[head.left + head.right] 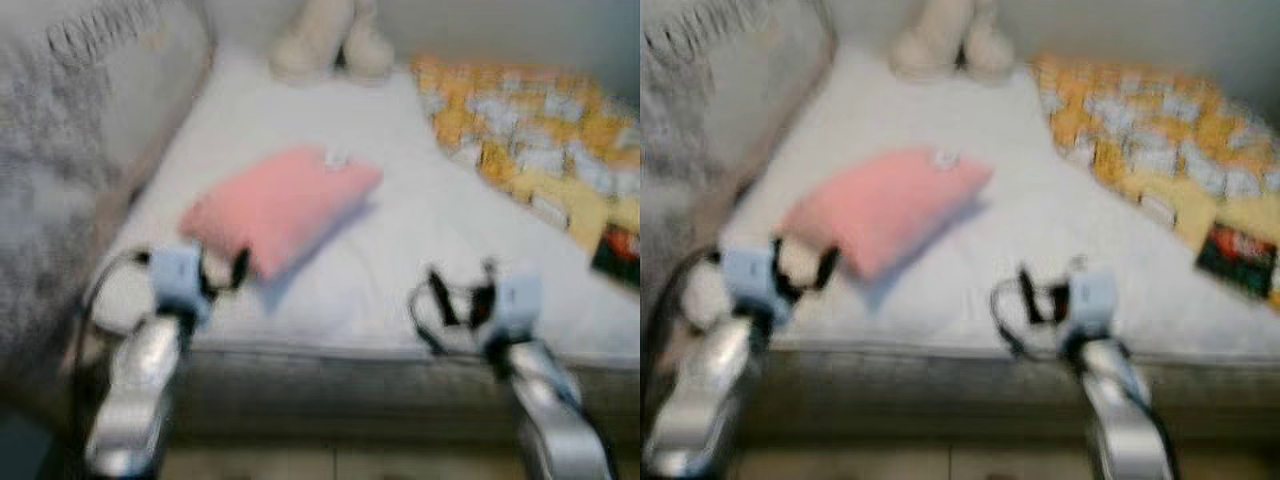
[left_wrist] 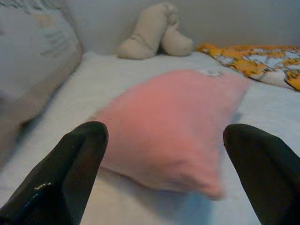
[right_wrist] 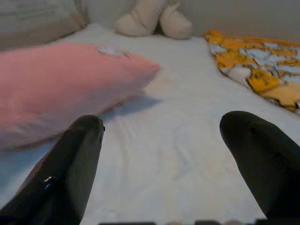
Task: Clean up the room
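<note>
A pink pillow [image 1: 280, 205] lies on the white bed [image 1: 420, 240], slightly left of the middle. My left gripper [image 1: 222, 272] hovers open at the pillow's near corner, and the pillow [image 2: 173, 126] sits just beyond its black fingertips [image 2: 79, 154]. Over the bed's near edge on the right, my right gripper [image 1: 458, 300] is open above bare sheet, with the pillow [image 3: 56, 89] off to its left. The head views are blurred.
A beige stuffed toy [image 1: 330, 40] sits at the head of the bed. An orange and white patterned blanket [image 1: 530, 130] covers the right side, with a dark red item [image 1: 620, 250] at its edge. A grey cushion [image 1: 90, 110] leans at the left. The bed frame's front edge [image 1: 350, 385] is close.
</note>
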### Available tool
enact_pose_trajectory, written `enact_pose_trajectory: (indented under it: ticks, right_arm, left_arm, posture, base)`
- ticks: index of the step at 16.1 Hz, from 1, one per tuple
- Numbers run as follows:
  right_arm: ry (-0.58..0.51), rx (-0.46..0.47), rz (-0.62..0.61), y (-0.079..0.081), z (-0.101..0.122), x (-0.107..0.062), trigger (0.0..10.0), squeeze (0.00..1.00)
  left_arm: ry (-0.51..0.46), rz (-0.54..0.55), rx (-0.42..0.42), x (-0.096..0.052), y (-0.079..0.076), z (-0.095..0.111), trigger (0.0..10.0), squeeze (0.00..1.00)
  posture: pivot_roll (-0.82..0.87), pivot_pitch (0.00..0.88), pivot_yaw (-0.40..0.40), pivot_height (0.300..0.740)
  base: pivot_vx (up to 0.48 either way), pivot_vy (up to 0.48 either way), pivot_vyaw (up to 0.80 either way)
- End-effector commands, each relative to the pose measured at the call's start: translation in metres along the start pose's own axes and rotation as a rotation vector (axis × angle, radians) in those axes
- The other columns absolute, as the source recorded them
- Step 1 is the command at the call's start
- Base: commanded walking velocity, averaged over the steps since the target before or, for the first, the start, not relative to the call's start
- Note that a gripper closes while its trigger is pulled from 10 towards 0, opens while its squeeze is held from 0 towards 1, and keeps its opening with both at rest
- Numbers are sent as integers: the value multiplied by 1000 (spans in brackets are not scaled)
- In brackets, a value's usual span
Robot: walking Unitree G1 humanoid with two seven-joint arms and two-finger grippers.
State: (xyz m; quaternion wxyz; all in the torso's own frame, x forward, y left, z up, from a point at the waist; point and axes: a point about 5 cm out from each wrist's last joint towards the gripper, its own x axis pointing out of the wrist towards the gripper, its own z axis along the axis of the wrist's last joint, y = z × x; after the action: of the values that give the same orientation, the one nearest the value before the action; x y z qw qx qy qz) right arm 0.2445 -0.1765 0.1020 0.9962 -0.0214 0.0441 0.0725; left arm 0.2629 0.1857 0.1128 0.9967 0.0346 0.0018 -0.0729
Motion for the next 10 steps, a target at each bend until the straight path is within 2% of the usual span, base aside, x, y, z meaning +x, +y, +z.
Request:
enact_pose_trajectory:
  ticks: [1,5,6,8,10]
  right_arm:
    - [-17,-6,-15,-6,5,2,10000,0]
    - [-14,11,-19,-6,4,1,10000,0]
    - [-14,17,-22,-6,5,1,10000,0]
    - [-14,24,-20,-6,5,1,10000,0]
    - [-20,7,-22,-7,6,0,10000,0]
  left_arm:
    - [-18,-14,2,2,-4,4,10000,0]
    - [-19,-11,3,3,-2,5,10000,0]
    - [-38,-31,8,3,-4,8,10000,0]
    - [-32,-22,24,2,-3,8,10000,0]
    - [-55,22,-53,3,-1,10,10000,0]
  posture:
    - [-53,0,-15,740]
    - [-48,0,-13,740]
    - [-49,0,-12,740]
    - [-51,0,-10,740]
    - [-51,0,-10,740]
  base:
    - [0,386,0]
    - [0,370,0]
    - [0,0,-531]
    - [0,-480,-800]
    - [0,0,0]
